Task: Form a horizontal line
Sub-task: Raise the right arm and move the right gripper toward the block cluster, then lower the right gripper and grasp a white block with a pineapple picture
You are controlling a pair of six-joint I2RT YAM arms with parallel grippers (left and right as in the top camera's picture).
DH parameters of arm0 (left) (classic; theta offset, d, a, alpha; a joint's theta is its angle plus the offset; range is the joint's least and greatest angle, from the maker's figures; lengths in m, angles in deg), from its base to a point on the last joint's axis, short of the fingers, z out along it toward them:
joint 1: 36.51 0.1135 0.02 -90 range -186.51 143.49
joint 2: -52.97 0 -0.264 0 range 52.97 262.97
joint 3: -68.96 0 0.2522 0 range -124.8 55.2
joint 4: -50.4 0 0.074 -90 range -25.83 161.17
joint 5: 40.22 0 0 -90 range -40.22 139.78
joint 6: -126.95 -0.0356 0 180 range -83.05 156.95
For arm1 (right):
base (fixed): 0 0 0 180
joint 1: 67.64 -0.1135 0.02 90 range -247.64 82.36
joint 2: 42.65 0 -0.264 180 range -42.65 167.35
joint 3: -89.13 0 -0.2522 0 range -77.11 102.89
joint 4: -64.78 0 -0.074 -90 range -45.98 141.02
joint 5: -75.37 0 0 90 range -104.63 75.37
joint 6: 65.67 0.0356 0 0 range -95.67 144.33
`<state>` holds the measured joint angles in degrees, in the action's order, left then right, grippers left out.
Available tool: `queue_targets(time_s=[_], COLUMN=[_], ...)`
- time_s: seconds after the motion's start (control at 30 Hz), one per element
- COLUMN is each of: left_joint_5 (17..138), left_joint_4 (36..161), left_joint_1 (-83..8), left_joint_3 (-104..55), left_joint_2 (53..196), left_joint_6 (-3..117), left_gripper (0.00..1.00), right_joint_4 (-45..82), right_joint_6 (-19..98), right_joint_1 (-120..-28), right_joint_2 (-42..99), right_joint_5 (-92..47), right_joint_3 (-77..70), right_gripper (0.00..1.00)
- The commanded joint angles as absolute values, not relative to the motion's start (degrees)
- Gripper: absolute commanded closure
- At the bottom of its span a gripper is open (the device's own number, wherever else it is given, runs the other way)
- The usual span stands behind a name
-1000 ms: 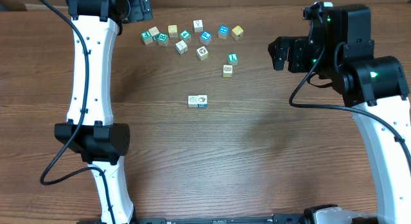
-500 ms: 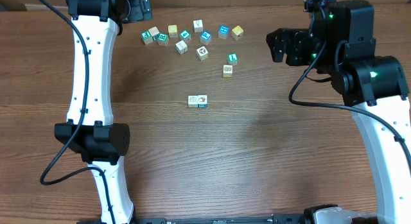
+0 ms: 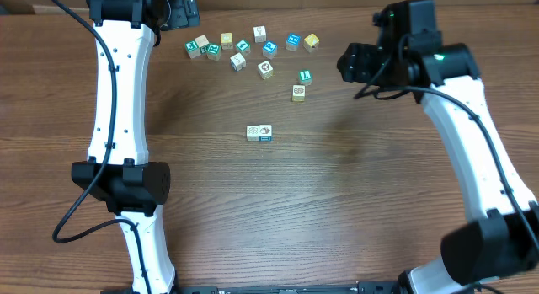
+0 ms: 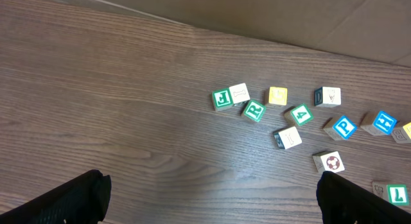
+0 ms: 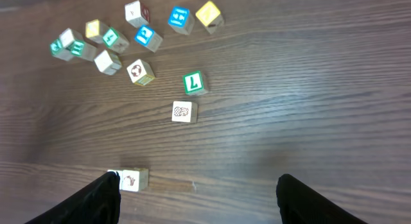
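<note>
The plain white picture cube (image 3: 253,132) and the white blue-edged cube (image 3: 266,134) sit touching at the middle of the brown wood-grain worktop (image 3: 337,201), the tan cube (image 3: 298,93) and teal-green lettered cube (image 3: 305,76) lie well apart beyond them, near the scattered other cubes (image 3: 240,51), and the right pincer (image 3: 344,65) and left pincer (image 4: 212,179) both stand apart, holding nothing.

The left arm stretches straight forward, and the left gripper (image 3: 185,13) has its fingers spread wide, holding nothing. The right arm bends inward, with the right gripper (image 3: 346,65) pointing leftward, jaws apart and empty.
</note>
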<state>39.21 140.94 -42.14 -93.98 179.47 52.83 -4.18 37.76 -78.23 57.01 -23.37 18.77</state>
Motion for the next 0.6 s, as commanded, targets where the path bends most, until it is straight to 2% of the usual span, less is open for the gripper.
queue_targets(time_s=[0.0, 0.23, 0.57], left_joint_5=[38.8, 38.9, 38.8], left_joint_4=[140.9, 140.9, 140.9], left_joint_1=[-42.5, -42.5, -42.5], left_joint_3=[-94.3, -94.3, -94.3], left_joint_2=[179.3, 179.3, 179.3], left_joint_6=[52.2, 52.2, 52.2], left_gripper=[0.0, 0.0, 0.0], right_joint_4=[-2.4, 2.6, 9.2], right_joint_6=[38.2, 38.2, 38.0], right_joint_1=[-80.9, -87.3, -90.6], right_joint_2=[59.5, 66.4, 76.3], right_joint_5=[-23.5, -12.5, -8.5], right_joint_3=[20.0, 20.0, 20.0], right_gripper=[0.25, 0.2, 0.16])
